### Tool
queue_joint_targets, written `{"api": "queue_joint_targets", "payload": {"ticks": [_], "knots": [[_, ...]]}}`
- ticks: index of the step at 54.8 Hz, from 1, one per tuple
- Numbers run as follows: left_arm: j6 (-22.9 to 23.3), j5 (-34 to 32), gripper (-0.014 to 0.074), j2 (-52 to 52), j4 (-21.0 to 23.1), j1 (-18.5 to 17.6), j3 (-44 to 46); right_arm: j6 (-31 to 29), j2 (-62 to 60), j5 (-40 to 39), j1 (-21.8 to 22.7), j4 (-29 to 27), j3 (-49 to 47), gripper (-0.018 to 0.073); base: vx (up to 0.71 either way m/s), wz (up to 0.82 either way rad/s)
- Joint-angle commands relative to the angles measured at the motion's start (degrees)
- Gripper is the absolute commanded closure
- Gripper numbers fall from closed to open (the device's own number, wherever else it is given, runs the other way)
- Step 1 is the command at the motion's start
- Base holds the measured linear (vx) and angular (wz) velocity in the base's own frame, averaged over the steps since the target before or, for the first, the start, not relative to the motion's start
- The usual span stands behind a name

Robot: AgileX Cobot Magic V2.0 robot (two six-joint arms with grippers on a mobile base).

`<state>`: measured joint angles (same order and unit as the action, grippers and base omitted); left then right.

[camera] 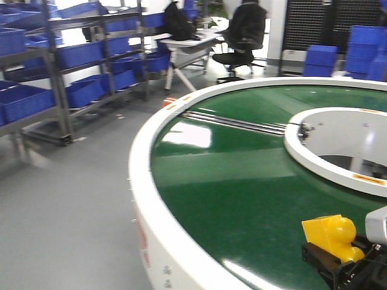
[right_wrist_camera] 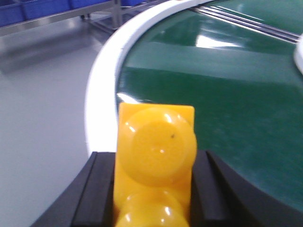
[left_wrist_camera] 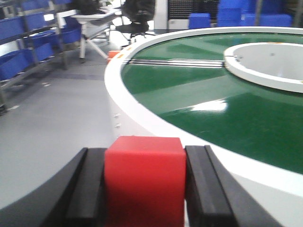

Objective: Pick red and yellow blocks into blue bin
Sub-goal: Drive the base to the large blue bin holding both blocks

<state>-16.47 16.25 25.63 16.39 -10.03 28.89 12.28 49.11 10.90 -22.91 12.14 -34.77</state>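
Frontally unseen, left pincer (left_wrist_camera: pixel 144 163) grips red cube (left_wrist_camera: pixel 144 184); right pincer (right_wrist_camera: pixel 154 170) grips yellow brick (camera: pixel 329 235).

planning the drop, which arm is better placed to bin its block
Left, tentatively: left fingers hold the red cube outside the table's white rim; right fingers hold the yellow brick over the green belt. No bin in view on the table.
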Motion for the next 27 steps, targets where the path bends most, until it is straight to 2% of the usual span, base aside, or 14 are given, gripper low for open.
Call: {"api": "queue_joint_targets", "payload": {"ticks": [1,27], "knots": [[0.07,-5.01,0.0596,0.13,0.84,-0.11,1.59,-0.4,-0.55,-4.57,0.08,0.73,-1.69,0.0568,-0.14,0.54],[0.07,-5.01,0.0596,0.13,0.84,-0.11,1.59,-0.4,-0.55,-4.57,0.08,0.73,-1.69,0.0568,-0.1,0.59]]}}
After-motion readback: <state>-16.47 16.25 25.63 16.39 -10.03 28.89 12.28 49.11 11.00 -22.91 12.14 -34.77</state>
